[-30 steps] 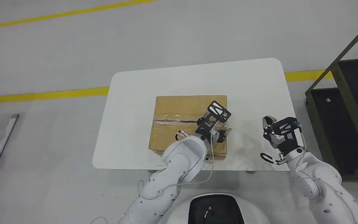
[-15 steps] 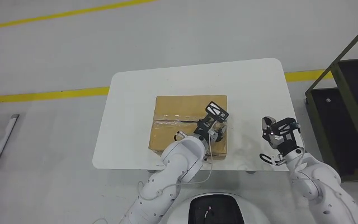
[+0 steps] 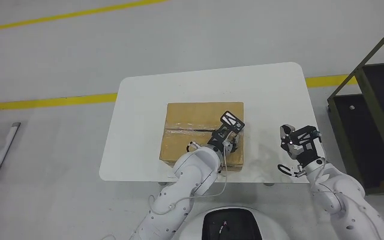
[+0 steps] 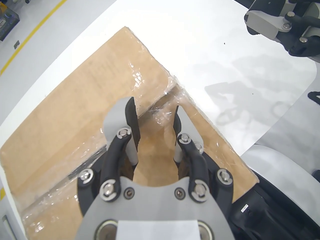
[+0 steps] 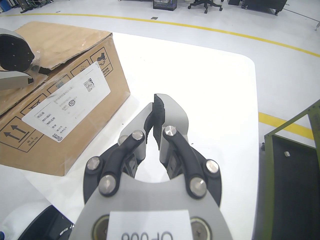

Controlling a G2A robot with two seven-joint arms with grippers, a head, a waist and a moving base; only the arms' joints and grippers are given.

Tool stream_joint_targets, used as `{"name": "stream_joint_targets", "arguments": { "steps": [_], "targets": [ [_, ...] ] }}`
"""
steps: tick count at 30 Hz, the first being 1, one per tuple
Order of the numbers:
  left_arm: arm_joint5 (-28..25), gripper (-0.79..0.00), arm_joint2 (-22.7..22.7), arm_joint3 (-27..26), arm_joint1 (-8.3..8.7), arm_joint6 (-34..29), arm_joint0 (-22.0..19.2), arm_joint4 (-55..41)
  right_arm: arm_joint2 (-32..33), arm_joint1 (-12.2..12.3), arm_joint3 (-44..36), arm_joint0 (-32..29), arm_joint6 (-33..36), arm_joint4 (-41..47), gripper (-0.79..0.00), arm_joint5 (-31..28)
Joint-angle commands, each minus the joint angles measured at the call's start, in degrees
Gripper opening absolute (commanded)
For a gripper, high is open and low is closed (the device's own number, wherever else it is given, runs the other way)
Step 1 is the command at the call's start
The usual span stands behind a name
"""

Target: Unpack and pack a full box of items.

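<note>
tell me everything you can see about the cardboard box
The cardboard box is brown, rectangular and lies flat on the white table, nearer the robot's side. Its top flaps are shut, joined by clear tape along the middle seam; the tape is wrinkled and the flap edge looks crumpled at one end. One side bears a white label and printed arrow symbols. The left end effector, open, sits over that seam end; whether it presses the cardboard is unclear.
</note>
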Motion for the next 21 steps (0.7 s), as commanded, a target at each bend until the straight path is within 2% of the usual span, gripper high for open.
{"name": "stream_joint_targets", "arguments": {
  "steps": [1,4,5,13,21],
  "targets": [
    [0.29,-0.554,-0.09,0.18,-0.09,0.09,-0.01,0.29,-0.03,0.01,0.0,0.0,-0.04,0.09,-0.785,0.01],
    [0.49,-0.757,-0.12,0.44,-0.23,0.3,-0.12,0.62,-0.06,0.04,-0.07,-0.02,-0.02,0.12,-0.785,0.06],
    [0.53,-0.785,-0.12,0.5,-0.29,0.32,-0.15,0.67,-0.07,0.05,-0.09,-0.03,-0.01,0.13,-0.785,0.07],
    [1.09,-0.785,-0.93,-0.21,-0.46,0.79,0.42,1.59,-0.18,0.12,-0.36,0.03,0.06,0.34,-0.785,0.06],
    [0.32,-0.785,-3.37,-4.0,-0.01,0.02,2.93,2.81,-0.39,0.19,-0.5,0.43,0.03,0.82,-0.785,-0.39]
  ]
}}
